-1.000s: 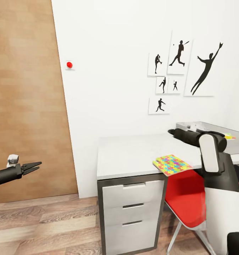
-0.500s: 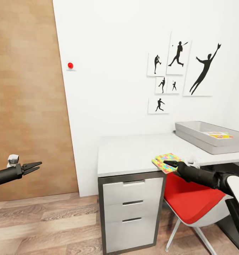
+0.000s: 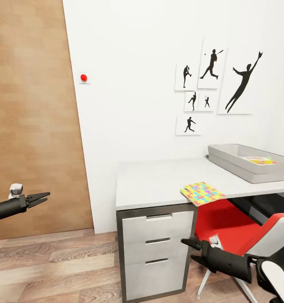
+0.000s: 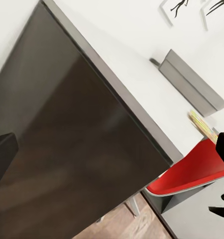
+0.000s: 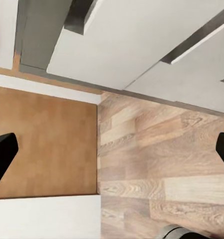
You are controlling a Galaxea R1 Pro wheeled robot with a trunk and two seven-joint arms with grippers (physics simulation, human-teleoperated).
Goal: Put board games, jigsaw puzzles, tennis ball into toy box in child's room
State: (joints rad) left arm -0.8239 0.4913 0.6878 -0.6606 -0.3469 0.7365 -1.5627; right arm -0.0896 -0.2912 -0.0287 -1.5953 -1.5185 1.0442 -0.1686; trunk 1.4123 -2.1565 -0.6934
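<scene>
Jigsaw puzzle [image 3: 203, 193] lies overhanging the counter [image 3: 158, 183] front edge, likely for an easy edge grab; toy box [image 3: 249, 163] sits behind it holding one toy; right pincer [image 3: 195, 251] spread and empty, below counter height; left pincer [image 3: 37, 198] wide open, parked aside.

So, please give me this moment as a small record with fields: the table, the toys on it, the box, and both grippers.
table: white-topped desk with three grey drawers, against the white wall
puzzle: colourful flat jigsaw puzzle box, at the desk's front edge, partly overhanging
toy box: shallow grey tray-like box on the desk, a yellow-green flat item inside
chair: red-seated chair under the desk
left gripper: wide open, empty, near the wooden door
right gripper: open, empty, low in front of the drawers
</scene>
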